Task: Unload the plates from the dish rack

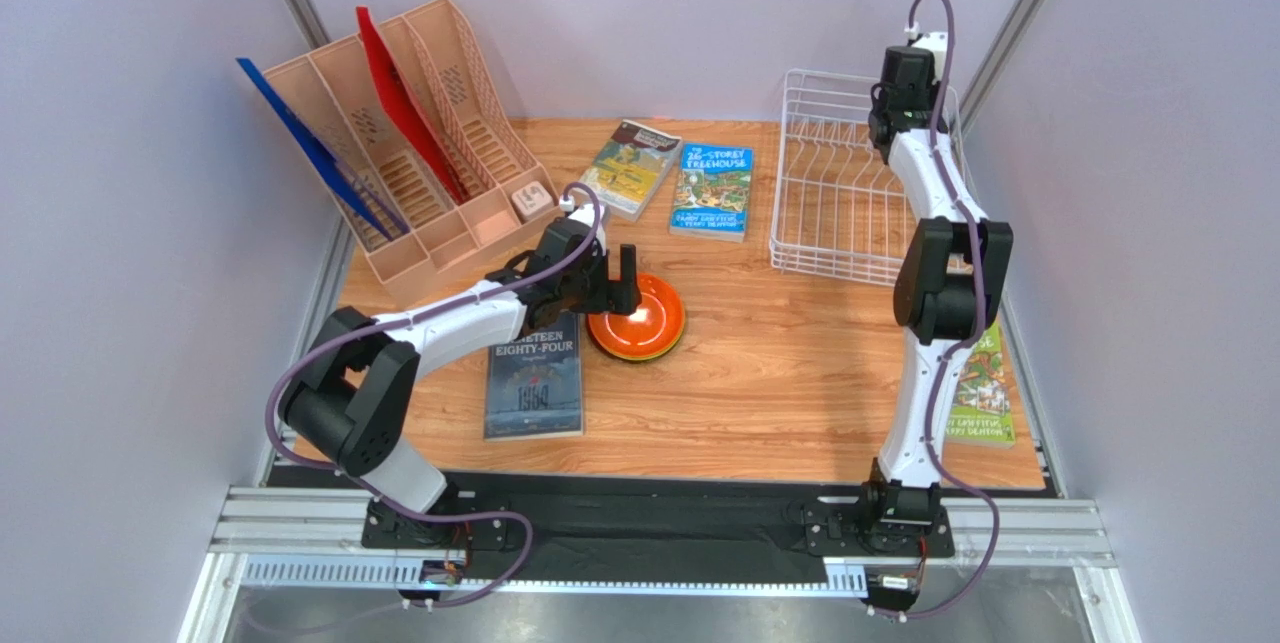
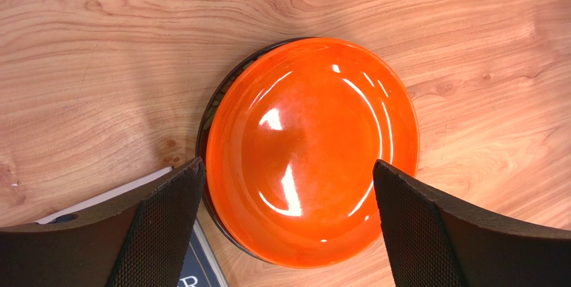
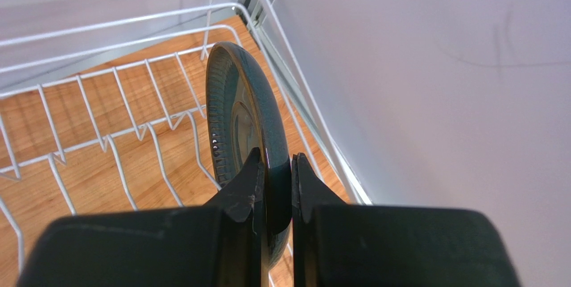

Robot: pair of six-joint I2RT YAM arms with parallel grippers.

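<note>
Top view. Left gripper (image 1: 627,288) hangs low over the table (image 1: 781,373), with the orange plate (image 1: 639,319) right below its tips. 1 book (image 1: 535,378) lies just beside it, on its near left. Right gripper (image 1: 899,100) is stretched out over the dish rack (image 1: 834,208), well apart from the left one.

Left wrist view. Jaws spread wide, 1 finger (image 2: 164,227) on each side of the orange plate (image 2: 311,150), neither clearly touching its rim. Plate lies flat between them. A darker plate (image 2: 203,129) shows as a thin edge under it, so a stack of at least 2. Its colour is hard to make out here.

Right wrist view. Both fingers (image 3: 242,193) are pinched onto the rim of the grey-teal plate (image 3: 241,109), which stands on edge and runs straight ahead from the jaws. Wires of the dish rack (image 3: 100,93) lie below and to the left of the gripper. Cannot tell whether the plate's lower edge rests on them.
</note>
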